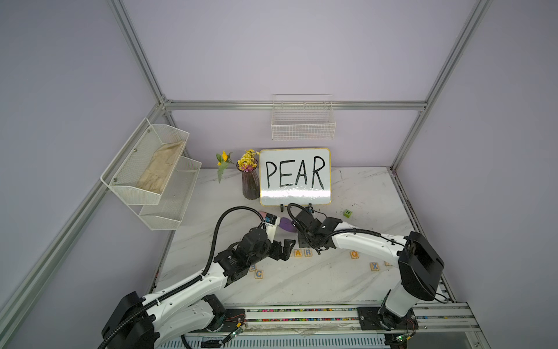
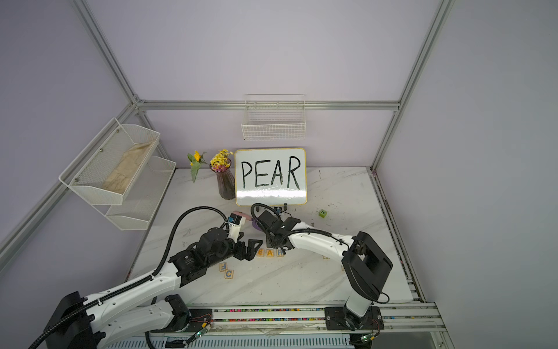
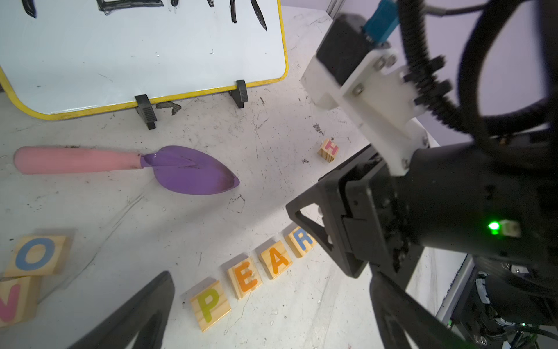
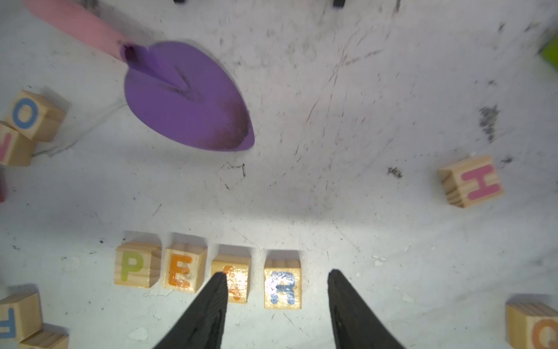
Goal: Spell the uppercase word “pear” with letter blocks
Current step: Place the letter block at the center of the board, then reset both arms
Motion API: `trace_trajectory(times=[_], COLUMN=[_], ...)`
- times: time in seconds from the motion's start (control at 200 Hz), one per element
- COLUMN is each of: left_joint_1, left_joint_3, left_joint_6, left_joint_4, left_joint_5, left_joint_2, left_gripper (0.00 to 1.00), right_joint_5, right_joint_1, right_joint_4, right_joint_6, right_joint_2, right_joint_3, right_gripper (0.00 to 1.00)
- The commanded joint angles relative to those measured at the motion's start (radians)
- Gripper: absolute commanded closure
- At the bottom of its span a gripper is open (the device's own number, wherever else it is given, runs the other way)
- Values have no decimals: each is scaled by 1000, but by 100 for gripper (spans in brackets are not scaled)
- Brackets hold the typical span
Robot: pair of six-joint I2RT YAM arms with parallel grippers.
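Closest in, spare cubes lie scattered on the desk: a C block beside the left arm, with the X block and Q block out by the right arm. Just past them is the line that matters: P block, E block, A block and R block, side by side and faces up. The row's long axis runs across the desk.

The right jaws hang directly over the R end, spread apart and gripping nothing. The R block sits between the two tips with bare desk on one side and the A block close on the other. One tip overlaps the A block in the wrist view, and I cannot tell whether it touches. The left jaws hover wide open and empty near the P end.

So the right arm is the nearer one, and by my reading the word is spelled. The call now is a straight lift, with no sideways drift into the A block. Beyond the row lie the purple trowel and an H block, then the whiteboard at the back.
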Motion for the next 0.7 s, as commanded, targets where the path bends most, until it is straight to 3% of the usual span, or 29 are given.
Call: trace_trajectory(times=[0.0, 0.055, 0.195, 0.41, 0.535, 0.695], left_joint_1=[8, 10, 55, 291, 401, 509], left_joint_3=[2, 24, 103, 142, 114, 66], left_joint_6=[32, 36, 120, 142, 198, 310], left_joint_4=[4, -18, -81, -26, 59, 169], left_joint_5=[-89, -165, -348, -362, -371, -438], left_joint_2=[-45, -52, -41, 0, 2, 50], left_gripper=[0, 0, 0, 0, 0, 0], right_joint_5=[131, 160, 261, 413, 411, 405], right_joint_1=[-59, -97, -195, -353, -464, -603], right_joint_4=[-39, -38, -20, 157, 306, 418], right_joint_6=[-108, -158, -295, -495, -576, -576], right_joint_2=[-73, -92, -125, -203, -252, -252], right_joint_3=[44, 64, 102, 22, -82, -182], right_gripper=[40, 38, 19, 13, 10, 9])
